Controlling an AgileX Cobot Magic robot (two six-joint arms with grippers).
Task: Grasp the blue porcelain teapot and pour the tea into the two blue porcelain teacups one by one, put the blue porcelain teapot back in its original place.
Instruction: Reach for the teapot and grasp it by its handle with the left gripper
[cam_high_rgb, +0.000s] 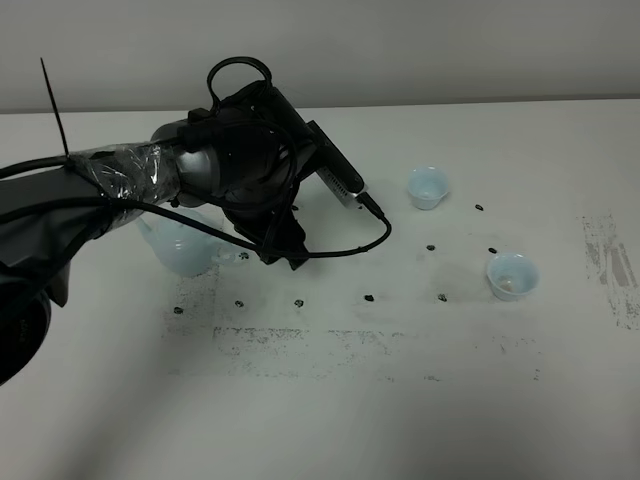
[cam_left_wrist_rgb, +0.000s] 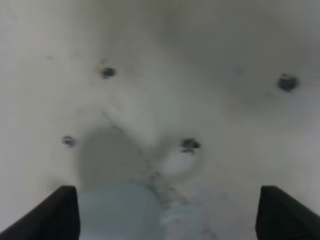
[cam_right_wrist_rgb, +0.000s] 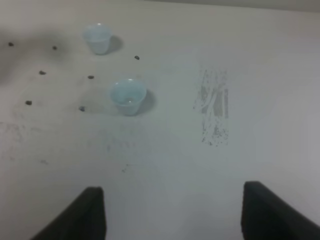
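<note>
My left gripper (cam_left_wrist_rgb: 169, 220) stands wide; the teapot (cam_left_wrist_rgb: 117, 212) sits on the table (cam_high_rgb: 330, 420) low between its jaws, blurred, close to one. My right gripper (cam_right_wrist_rgb: 182, 215) stands wide, empty; farther cup (cam_right_wrist_rgb: 98, 38) and nearer cup (cam_right_wrist_rgb: 128, 96) ahead, both upright, set apart.

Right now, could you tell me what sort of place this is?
Likely a robot lab bench: a white table with black marks, a robot arm over it, only a teapot and two cups.
</note>
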